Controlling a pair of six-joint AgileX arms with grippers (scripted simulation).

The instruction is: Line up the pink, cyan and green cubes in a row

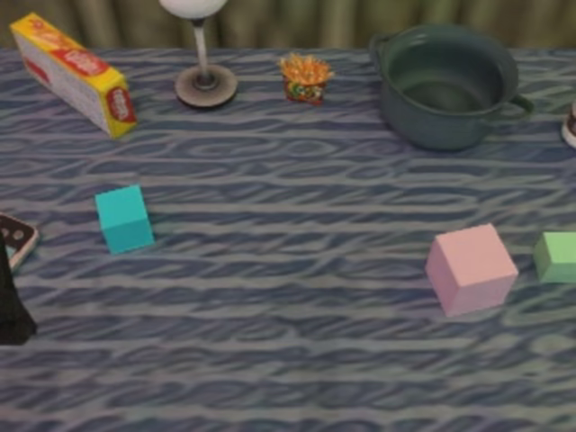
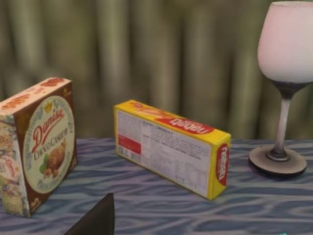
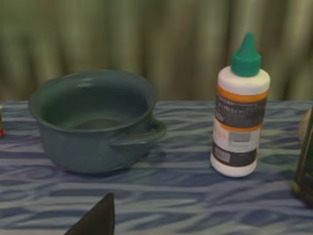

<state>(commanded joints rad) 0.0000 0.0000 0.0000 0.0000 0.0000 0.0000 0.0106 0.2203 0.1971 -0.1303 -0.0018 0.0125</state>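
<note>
Blue wave-patterned cloth covers the table [image 1: 288, 360], on which the three cubes lie unaligned and ungrasped. At the left edge of the top view a dark part of the left arm [image 1: 13, 310] shows, beside a dark tile with pale dots [image 1: 16, 237]; the left gripper [image 2: 95, 220] appears only as one dark tip in its wrist view, so whether its fingers are spread or closed cannot be told. The cyan cube [image 1: 124, 219] rests on the left half of the table, near that arm but not touching it, with no finger at its faces. Behind it along the far edge stand a yellow box [image 1: 76, 72], a wine glass [image 1: 205, 76] and a small packet of fries [image 1: 306, 78]; the left wrist view adds a brown biscuit box [image 2: 36, 147] beside the yellow one. A dark green pot [image 1: 445, 85] stands at the far right. In front of it the pink cube [image 1: 471, 268] sits on the right half, and the green cube [image 1: 558, 256] lies just beside it at the right edge, apart from it. The right gripper [image 3: 95, 220] is likewise visible only as a dark tip in its wrist view, finger state indeterminate, facing the pot and a white bottle with a green cap [image 3: 239, 107]; neither cube appears between its fingers.
</note>
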